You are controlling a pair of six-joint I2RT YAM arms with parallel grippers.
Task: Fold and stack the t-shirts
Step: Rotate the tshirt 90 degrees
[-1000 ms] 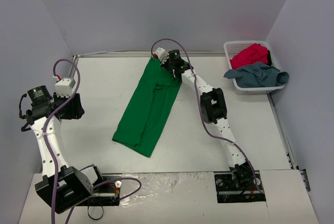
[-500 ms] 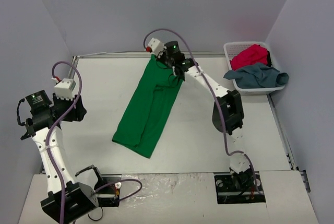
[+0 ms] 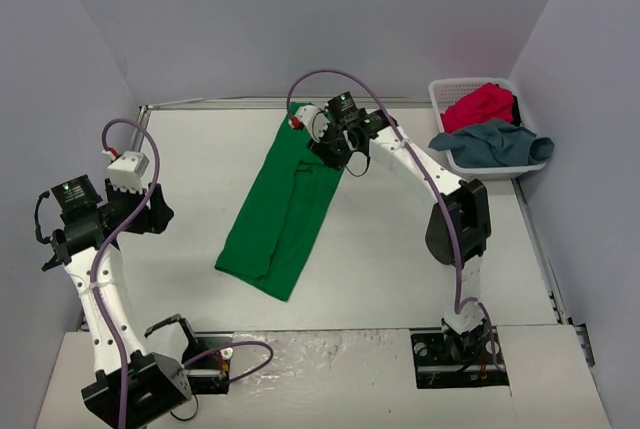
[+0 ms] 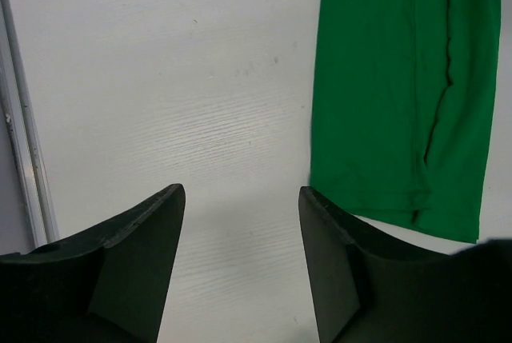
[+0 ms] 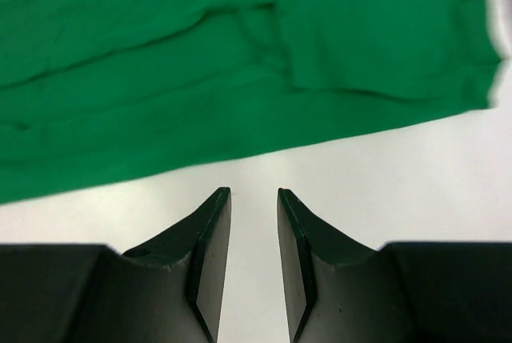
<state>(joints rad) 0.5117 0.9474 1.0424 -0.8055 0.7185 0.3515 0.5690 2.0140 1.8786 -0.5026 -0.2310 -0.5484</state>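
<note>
Green shirt point(image 3: 283, 207) runs lengthwise from upper centre to lower left. The right gripper point(image 5: 254, 193), narrowly parted and empty, hovers seemingly just off its upper end. The left gripper point(image 4: 240, 191), wide and empty, is farther.

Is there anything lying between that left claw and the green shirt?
Nothing: only bare white table lies between the left gripper and the green t-shirt, as the top view and left wrist view both show.

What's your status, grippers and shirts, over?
Left gripper open, empty, beside green shirt. Right gripper slightly open, empty, off its edge. Shirt flat in a long strip; red shirt, grey-blue shirt in basket. Nothing blocking.
</note>
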